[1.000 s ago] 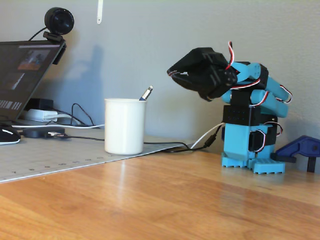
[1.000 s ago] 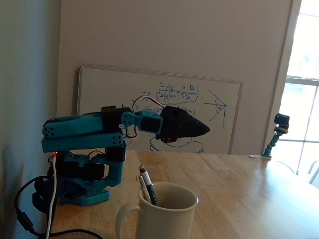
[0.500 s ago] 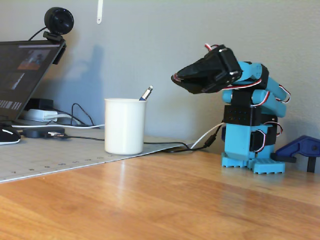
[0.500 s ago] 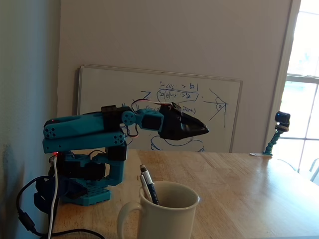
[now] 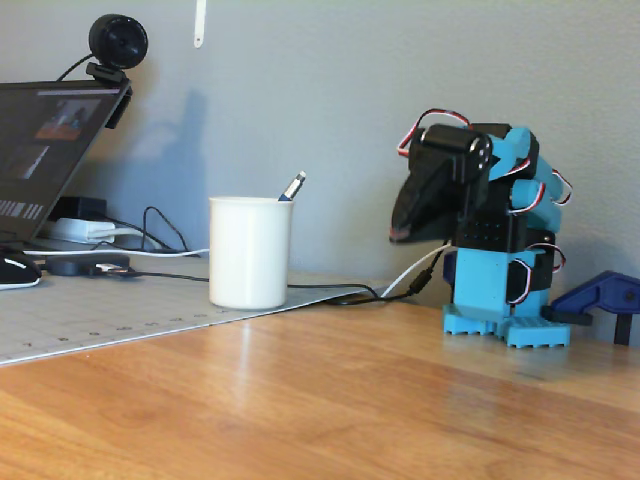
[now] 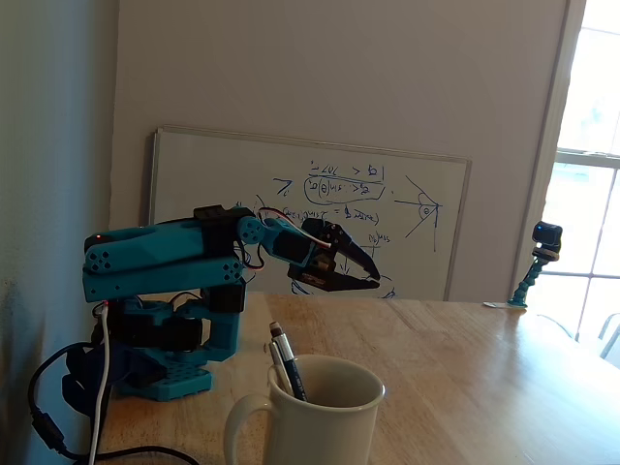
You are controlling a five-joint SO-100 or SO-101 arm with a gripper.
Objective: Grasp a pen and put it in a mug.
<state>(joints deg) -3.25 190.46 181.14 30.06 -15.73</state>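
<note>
A white mug (image 5: 250,255) stands on the edge of a grey mat, left of the arm in a fixed view. It fills the foreground of the other fixed view (image 6: 325,426). A pen (image 5: 293,186) stands tilted inside the mug, its top above the rim. It also shows in the other fixed view (image 6: 288,370), leaning on the mug's left inner wall. My blue arm is folded over its base. My black gripper (image 5: 408,232) hangs apart from the mug and holds nothing. In the other fixed view the gripper (image 6: 374,282) has its jaws meeting at the tips.
A laptop (image 5: 50,150) with a webcam (image 5: 117,42), a mouse (image 5: 15,270) and cables lie on the left part of the grey mat (image 5: 100,320). A blue clamp (image 5: 605,298) sits beside the arm's base. A whiteboard (image 6: 194,184) leans on the wall, and a small camera on a stand (image 6: 544,240) is by the window.
</note>
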